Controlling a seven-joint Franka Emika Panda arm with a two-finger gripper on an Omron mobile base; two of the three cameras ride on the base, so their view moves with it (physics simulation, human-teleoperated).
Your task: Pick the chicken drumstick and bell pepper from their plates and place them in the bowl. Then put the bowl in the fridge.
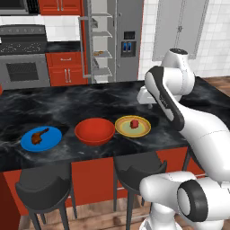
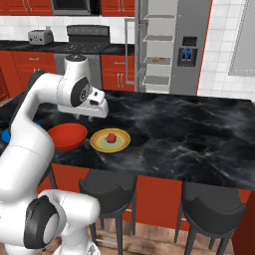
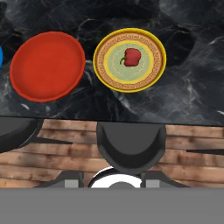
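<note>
1. My claw (image 2: 84, 117) hangs above the black counter (image 1: 90, 101), well apart from everything on it. My own hand hides the fingers in both base views, so I cannot tell whether the claw is open or closed. I see nothing between the fingers.
2. Nearest below me is the yellow plate (image 3: 129, 60) with the red pepper (image 3: 132, 57) sitting on its green middle. From the left base view the pepper (image 1: 134, 123) rests near the plate's centre.
3. Just beside that plate, apart from it, stands the red bowl (image 1: 95, 130). Its hollow holds nothing, as the hand view shows (image 3: 47, 65).
4. Further along the same row lies the blue plate (image 1: 41, 138), with the drumstick (image 1: 39, 134) on it, thin end toward the bowl side.
5. All three dishes stand near the counter edge closest to me, above the dark stools (image 1: 137, 170).
6. Across the room, behind the counter, the grey fridge (image 2: 191, 47) stands with one door (image 1: 87, 42) swung open, showing pale shelves (image 2: 158, 60).
7. Beside it are red cabinets (image 1: 66, 67) and an oven (image 1: 23, 67).
</note>
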